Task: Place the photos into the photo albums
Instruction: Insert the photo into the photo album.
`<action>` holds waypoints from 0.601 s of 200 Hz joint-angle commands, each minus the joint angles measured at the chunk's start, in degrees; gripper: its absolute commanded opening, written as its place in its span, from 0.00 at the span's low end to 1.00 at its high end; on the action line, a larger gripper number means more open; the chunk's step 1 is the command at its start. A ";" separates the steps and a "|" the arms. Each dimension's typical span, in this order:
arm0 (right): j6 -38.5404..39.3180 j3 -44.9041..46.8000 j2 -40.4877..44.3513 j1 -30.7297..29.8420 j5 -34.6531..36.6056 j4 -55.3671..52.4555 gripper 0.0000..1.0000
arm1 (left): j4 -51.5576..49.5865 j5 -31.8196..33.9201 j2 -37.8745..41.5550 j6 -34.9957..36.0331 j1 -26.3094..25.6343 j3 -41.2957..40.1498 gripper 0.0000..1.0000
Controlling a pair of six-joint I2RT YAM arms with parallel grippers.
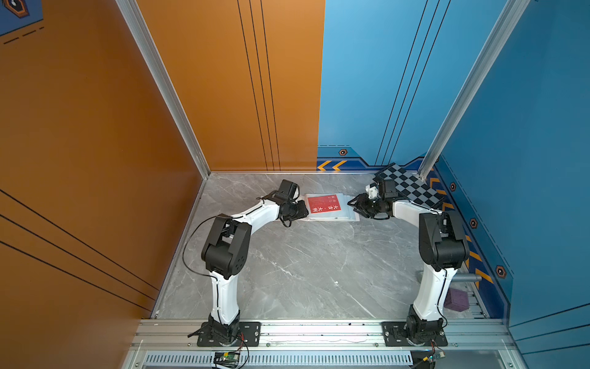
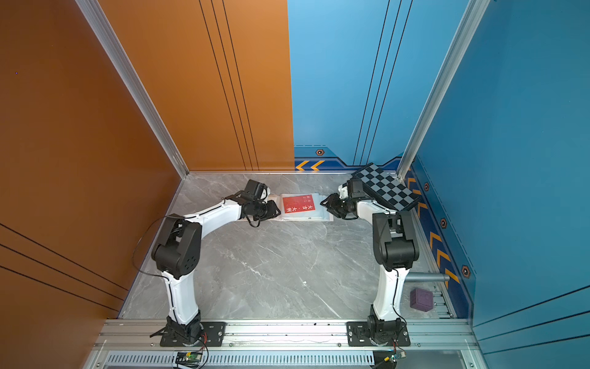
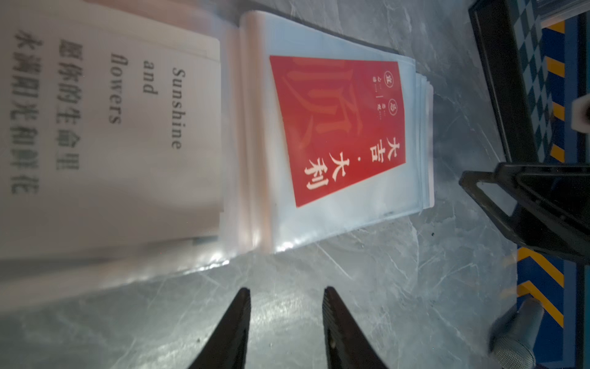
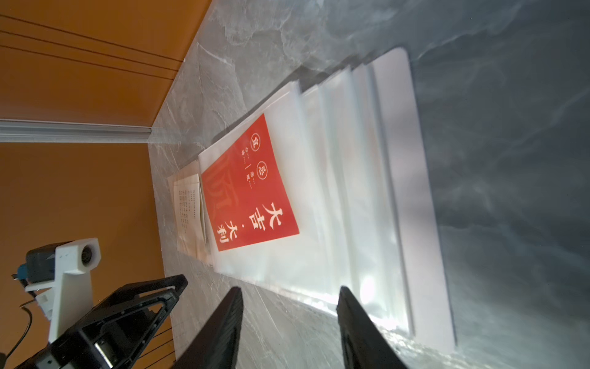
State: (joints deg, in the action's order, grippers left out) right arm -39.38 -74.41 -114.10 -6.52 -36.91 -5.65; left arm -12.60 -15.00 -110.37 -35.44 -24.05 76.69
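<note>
Photo album [image 1: 347, 213] lies open at the far middle of the marble table [image 1: 303, 271], with a red card [image 1: 324, 203] flat on its right-hand clear sleeve pages and a white card [image 3: 127, 127] on the left half. Both arms rise at the elbow and bend inward, facing each other across the book. The left gripper [image 3: 286, 297] sits low at the left half, fingers moderately parted and empty. The right gripper [image 4: 290, 294], just beside the right edge, is likewise parted, holding nothing. The red card reads 大吉·大利. The white one reads "Sunshine and flowers" beside Chinese lines. A checkered board [image 1: 408, 188] leans behind the right arm. A purple block [image 1: 456, 300] and a grey cylinder [image 1: 463, 278] lie near that arm's base.
</note>
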 commanded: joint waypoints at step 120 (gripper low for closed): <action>3.60 -1.62 1.11 -7.05 4.78 -2.49 0.50 | 40.64 26.63 -2.15 -45.25 -5.70 -28.17 0.52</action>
State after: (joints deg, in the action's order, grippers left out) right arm -37.28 -76.75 -114.76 -13.43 -34.15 -7.01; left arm 30.20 0.08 -111.24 -71.83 -28.25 52.12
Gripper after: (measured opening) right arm 0.503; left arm 0.518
